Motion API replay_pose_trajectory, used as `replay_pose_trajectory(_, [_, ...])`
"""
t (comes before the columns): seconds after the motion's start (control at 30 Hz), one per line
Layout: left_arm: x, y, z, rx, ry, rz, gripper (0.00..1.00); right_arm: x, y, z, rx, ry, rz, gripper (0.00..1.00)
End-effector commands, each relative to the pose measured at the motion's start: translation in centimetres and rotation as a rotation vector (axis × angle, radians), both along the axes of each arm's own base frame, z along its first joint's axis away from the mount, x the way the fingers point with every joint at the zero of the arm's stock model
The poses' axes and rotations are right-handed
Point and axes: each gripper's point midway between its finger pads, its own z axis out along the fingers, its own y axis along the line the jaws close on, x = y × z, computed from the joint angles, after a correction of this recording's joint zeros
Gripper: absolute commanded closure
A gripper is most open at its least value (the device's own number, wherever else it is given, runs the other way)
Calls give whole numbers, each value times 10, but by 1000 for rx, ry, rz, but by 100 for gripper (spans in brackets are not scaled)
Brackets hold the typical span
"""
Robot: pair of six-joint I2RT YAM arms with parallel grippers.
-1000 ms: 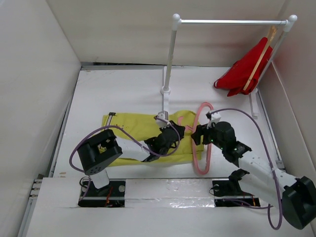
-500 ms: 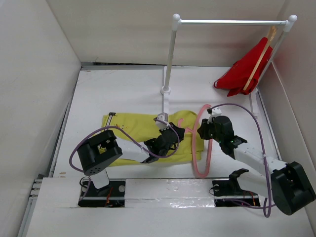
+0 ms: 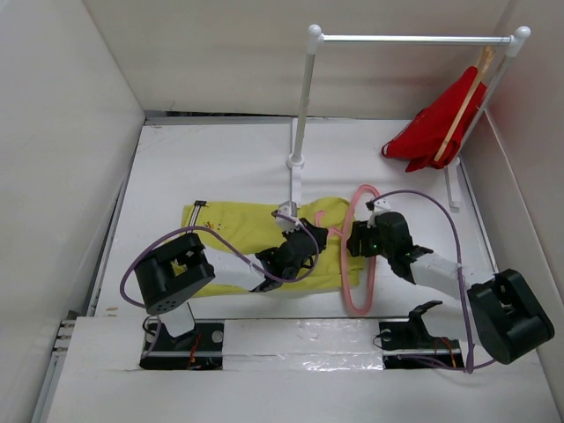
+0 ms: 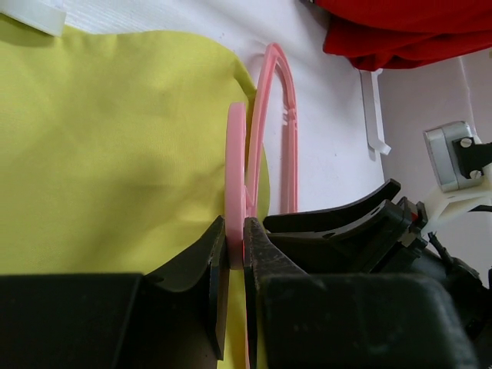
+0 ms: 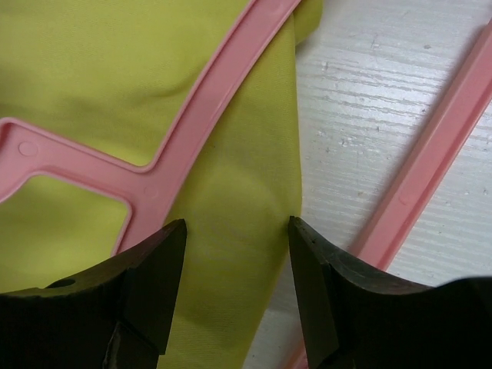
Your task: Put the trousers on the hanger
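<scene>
A: Trousers?
B: The trousers (image 3: 238,220) are flat on the mid table (image 3: 203,167). The hanger (image 4: 237,146) lies over their right end.
A: Claws?
B: Left claw (image 4: 234,234) is clamped on the hanger. Right claw (image 5: 238,246) is spread open, with the trouser edge between its jaws.
A: Anything in the way?
B: The rack (image 3: 302,106) foot is just behind the left claw. The red garment (image 3: 427,132) hangs far right, well apart.

A white clothes rail (image 3: 414,39) stands on the desk (image 3: 211,167). At its right end, a red garment (image 3: 423,137) hangs on a tan wooden hanger (image 3: 461,106).
</scene>
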Motion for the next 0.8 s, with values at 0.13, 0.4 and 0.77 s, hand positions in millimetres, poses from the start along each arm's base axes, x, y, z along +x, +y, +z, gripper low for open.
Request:
replay_pose_trajectory(0.13, [8, 33, 19, 41, -55, 78, 100, -5, 23, 7, 142, -12, 62, 34])
replay_pose_trajectory(0.4, [11, 35, 16, 30, -54, 51, 100, -4, 12, 28, 145, -104, 17, 35])
replay_pose_trajectory(0.77, [9, 9, 6, 19, -39, -15, 100, 46, -12, 54, 4, -182, -86, 42])
